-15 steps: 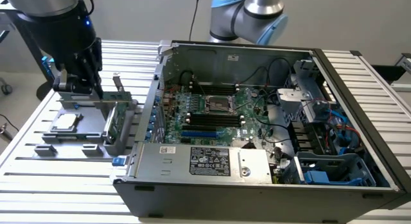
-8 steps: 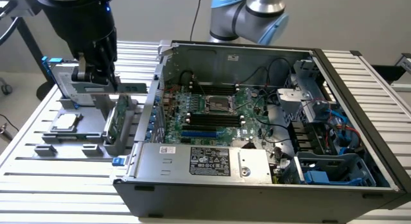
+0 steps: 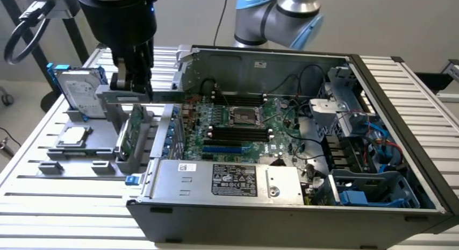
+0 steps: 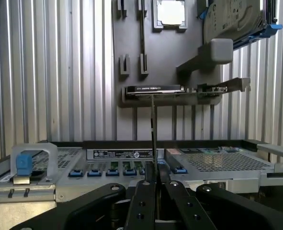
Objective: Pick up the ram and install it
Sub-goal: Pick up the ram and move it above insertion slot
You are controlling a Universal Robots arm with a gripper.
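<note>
My gripper (image 3: pixel 135 88) hangs over the left edge of the open computer case, above the grey parts holder. In the wrist view my gripper (image 4: pixel 153 178) is shut on the ram (image 4: pixel 152 127), a thin green stick seen edge-on that rises straight from between the black fingers (image 4: pixel 142 194). A short green end of the ram (image 3: pixel 166 93) sticks out beside the gripper in the exterior view. The motherboard (image 3: pixel 240 107) lies inside the case, to the exterior view's right of the gripper. Its long black slots (image 3: pixel 237 134) lie lower than the held ram.
The grey holder (image 3: pixel 86 123) carries a broad green expansion card (image 3: pixel 133 133), a silver hard drive with blue rails (image 3: pixel 77 93) and a square chip (image 3: pixel 74 136). The case's metal walls (image 3: pixel 215 59), its power supply (image 3: pixel 229 180) and cables crowd the motherboard. A ribbed table (image 3: pixel 64 207) lies all around.
</note>
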